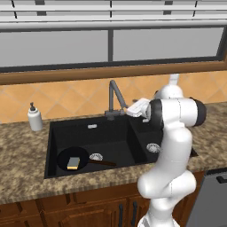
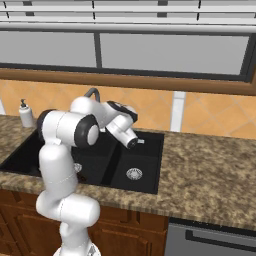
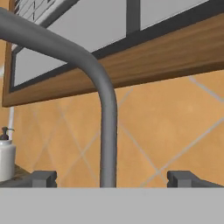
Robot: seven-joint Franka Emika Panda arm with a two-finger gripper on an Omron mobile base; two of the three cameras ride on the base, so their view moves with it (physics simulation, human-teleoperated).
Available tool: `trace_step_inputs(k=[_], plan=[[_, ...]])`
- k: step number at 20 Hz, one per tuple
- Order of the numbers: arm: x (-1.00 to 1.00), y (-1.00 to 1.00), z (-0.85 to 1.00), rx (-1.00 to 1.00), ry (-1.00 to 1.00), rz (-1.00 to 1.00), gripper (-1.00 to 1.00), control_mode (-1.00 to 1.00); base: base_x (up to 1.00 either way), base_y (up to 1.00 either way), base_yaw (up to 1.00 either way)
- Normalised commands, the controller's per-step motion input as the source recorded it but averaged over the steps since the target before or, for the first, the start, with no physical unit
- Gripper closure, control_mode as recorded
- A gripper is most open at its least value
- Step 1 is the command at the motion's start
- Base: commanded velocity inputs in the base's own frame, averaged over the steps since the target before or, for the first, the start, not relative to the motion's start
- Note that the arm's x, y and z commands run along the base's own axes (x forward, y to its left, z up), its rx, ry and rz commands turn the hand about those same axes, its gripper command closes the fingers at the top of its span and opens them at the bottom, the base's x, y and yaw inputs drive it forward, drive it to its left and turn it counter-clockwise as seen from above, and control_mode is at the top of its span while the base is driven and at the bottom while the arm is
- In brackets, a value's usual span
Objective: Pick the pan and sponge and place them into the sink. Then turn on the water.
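1. Left base view shows the pan on the floor of the larger basin of the sink, near the front left corner of this basin, with its handle pointing to the right, toward the round drain.
2. The sponge lies inside the pan, yellow with the grey-blue face on top.
3. The gripper is above the back edge of the sink, just beside the base of the faucet.
4. Hand view shows the two fingertips wide apart, released, with the grey faucet pipe standing between them and not touching them.
5. No water stream is seen under the faucet spout.
6. The soap dispenser stands on the counter, at the back, left of the sink.
7. Right base view shows the smaller basin with its silver drain.
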Motion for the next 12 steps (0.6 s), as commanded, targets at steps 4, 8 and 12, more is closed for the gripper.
trace_step_inputs(k=[4, 8, 12], plan=[[0.38, 0.06, -0.33, 0.03, 0.02, 0.0, -1.0, -1.0, 0.0, 0.0, 0.0], [0.35, 0.14, -0.4, 0.03, 0.0, 0.01, -1.0, -1.0, 0.0, 0.0, 0.0], [0.36, 0.06, -0.15, 0.02, 0.0, 0.03, -1.0, -1.0, 0.0, 0.0, 0.0]])
